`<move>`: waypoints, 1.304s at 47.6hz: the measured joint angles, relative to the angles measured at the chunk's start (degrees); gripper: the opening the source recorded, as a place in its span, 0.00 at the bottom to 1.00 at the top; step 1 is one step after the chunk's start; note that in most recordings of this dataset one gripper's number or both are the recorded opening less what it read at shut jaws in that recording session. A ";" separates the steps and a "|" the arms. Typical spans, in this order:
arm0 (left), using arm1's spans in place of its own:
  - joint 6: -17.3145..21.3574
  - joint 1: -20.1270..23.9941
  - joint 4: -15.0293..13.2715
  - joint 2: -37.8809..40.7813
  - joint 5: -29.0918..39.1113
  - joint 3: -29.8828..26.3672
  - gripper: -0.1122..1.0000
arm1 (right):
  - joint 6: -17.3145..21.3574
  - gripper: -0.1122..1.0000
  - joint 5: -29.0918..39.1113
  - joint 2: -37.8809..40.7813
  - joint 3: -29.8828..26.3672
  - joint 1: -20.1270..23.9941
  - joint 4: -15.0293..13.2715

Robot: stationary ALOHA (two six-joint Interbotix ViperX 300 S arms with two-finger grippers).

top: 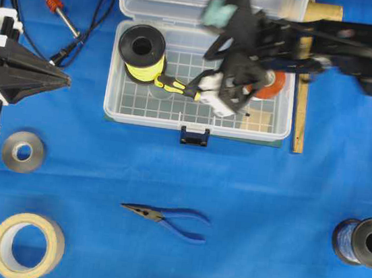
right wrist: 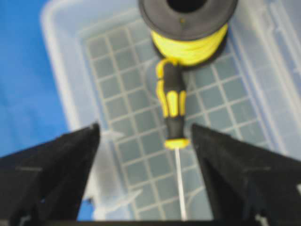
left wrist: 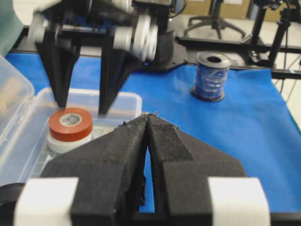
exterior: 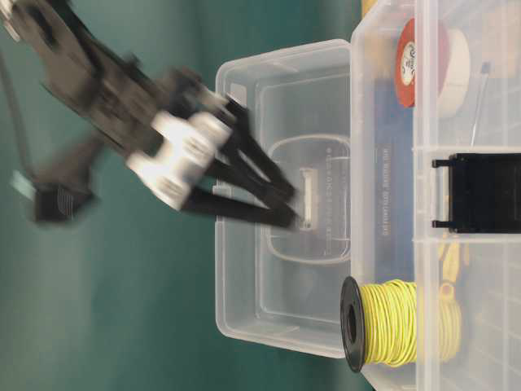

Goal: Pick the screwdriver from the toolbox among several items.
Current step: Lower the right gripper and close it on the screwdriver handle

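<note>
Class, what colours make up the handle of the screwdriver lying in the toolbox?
The screwdriver has a yellow and black handle, clearest in the right wrist view.

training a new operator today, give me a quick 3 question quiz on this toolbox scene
1. True or false: the right pincer is shut on the screwdriver.
2. What does the screwdriver's handle end lie against? A) the yellow wire spool B) the red tape roll C) the pliers
3. Fill in: the left pincer's jaws are ____.

Key: 1 false, the jaws stand open over it. 2 A. 3 shut.
</note>
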 measured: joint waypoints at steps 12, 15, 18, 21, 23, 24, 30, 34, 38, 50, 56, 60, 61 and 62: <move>0.09 0.09 -0.09 0.09 0.00 0.00 0.10 | 3.43 0.79 1.05 11.87 -4.66 -1.05 -2.46; 0.00 0.00 -0.09 0.09 0.00 0.00 0.10 | 3.52 0.79 1.14 13.45 -5.36 -1.05 -2.99; 0.09 0.00 -0.09 0.09 0.00 -0.09 0.10 | 3.69 0.79 1.14 14.77 -5.80 -1.14 -3.25; 0.09 0.00 0.00 0.09 0.00 0.00 0.10 | 3.69 0.79 1.05 15.91 -5.89 -1.23 -3.43; 0.00 0.00 0.00 0.18 0.00 0.00 0.10 | 3.69 0.79 1.05 16.61 -5.98 -1.32 -3.52; 0.09 0.09 -0.09 0.18 0.00 0.00 0.10 | 3.69 0.78 1.05 16.79 -5.98 -1.41 -3.43; 0.00 0.00 0.00 0.09 0.00 0.00 0.10 | 3.69 0.76 0.35 18.11 -5.98 -1.49 -3.43; 0.09 0.00 -0.09 -0.09 0.00 0.00 0.10 | 3.25 0.68 -0.44 18.28 -5.98 -1.58 -3.52; 0.00 0.00 -0.09 -0.09 0.00 0.00 0.10 | 2.81 0.53 -1.05 18.46 -5.98 -1.49 -3.52; 0.09 0.00 0.00 -0.26 0.00 0.00 0.10 | 1.67 0.37 -0.79 18.46 -5.98 -1.14 -3.52; 0.09 0.00 -0.09 -0.53 0.09 0.00 0.10 | 1.49 0.36 1.32 17.49 -5.89 -1.23 -3.52; 0.09 0.00 -0.09 -0.62 0.09 -0.09 0.10 | 1.49 0.36 3.78 14.68 -5.98 -1.58 -3.43; 0.09 0.00 -0.09 -0.62 0.09 0.00 0.10 | 1.49 0.36 4.22 13.80 -5.98 -1.58 -3.52; 0.09 0.00 0.00 -0.70 0.09 0.00 0.10 | 1.49 0.36 4.75 12.92 -5.98 -1.58 -3.52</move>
